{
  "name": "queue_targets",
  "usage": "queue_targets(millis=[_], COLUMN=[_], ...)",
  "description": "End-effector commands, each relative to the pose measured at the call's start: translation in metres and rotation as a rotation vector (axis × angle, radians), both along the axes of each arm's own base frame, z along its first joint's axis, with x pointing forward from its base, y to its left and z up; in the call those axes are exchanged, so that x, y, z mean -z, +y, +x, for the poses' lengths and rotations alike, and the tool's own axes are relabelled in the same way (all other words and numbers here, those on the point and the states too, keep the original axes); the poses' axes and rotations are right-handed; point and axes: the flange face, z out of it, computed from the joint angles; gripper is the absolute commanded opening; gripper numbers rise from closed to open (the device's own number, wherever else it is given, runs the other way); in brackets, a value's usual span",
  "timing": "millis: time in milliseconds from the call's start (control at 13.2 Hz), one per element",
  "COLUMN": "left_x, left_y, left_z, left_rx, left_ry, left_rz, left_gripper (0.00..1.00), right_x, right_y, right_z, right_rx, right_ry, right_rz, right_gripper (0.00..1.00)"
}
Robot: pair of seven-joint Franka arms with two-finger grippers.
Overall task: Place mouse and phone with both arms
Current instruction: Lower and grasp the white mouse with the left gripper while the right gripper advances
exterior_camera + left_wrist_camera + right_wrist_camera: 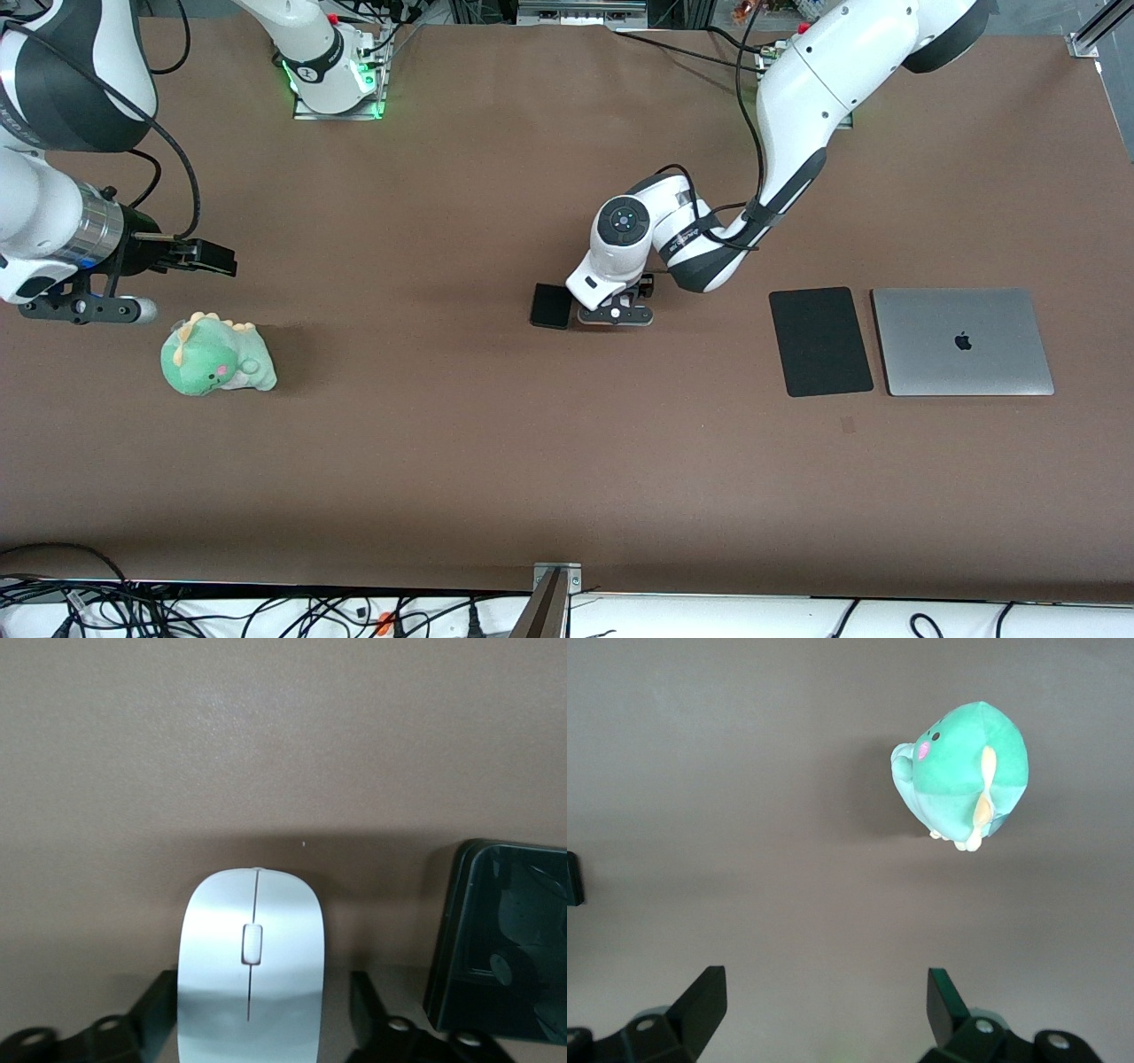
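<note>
Brown desk surface (496,461), mid-desk: your left gripper (252,1028) is low over the mouse (250,970), fingers spread either side and not yet clamped. Mouse's long axis runs straight out between the fingers, so closing squeezes its flanks. Phone (551,307) lies just beside it, toward the right arm's end. Right gripper (824,1010) waits, released, near the plush dinosaur (217,356) by that desk edge.

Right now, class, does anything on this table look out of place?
Yes: a green plush dinosaur sits near the right arm's end, unrelated to the laptop, mouse pad, mouse and phone.
</note>
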Motion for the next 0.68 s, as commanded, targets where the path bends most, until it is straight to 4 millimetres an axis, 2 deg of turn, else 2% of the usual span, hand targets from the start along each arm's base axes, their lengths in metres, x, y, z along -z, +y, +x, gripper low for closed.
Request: queue_targets(millis=[0, 226, 302, 604], left_x=[0.001, -0.01, -0.017, -0.073], left_y=[-0.003, 0.006, 0.009, 0.041], left_z=[0.006, 0.014, 0.016, 0.042], left_rx=[0.013, 0.001, -0.003, -0.049], left_ry=[-0.028, -0.035, -0.036, -0.082], left_rz=[0.014, 0.029, 0.044, 0.095], left_gripper=[0.56, 0.22, 0.17, 0.16], right_x=[-0.001, 0.001, 0.002, 0.01], right_y=[0.0, 0.0, 0.0, 0.004], right_z=[-0.002, -0.002, -0.001, 0.001], right_rx=[-0.022, -0.006, -0.005, -0.005], right_ry=[0.009, 0.012, 0.013, 0.019], right_rz=[-0.014, -0.015, -0.014, -0.005], right_gripper=[1.0, 1.0, 1.0, 1.0])
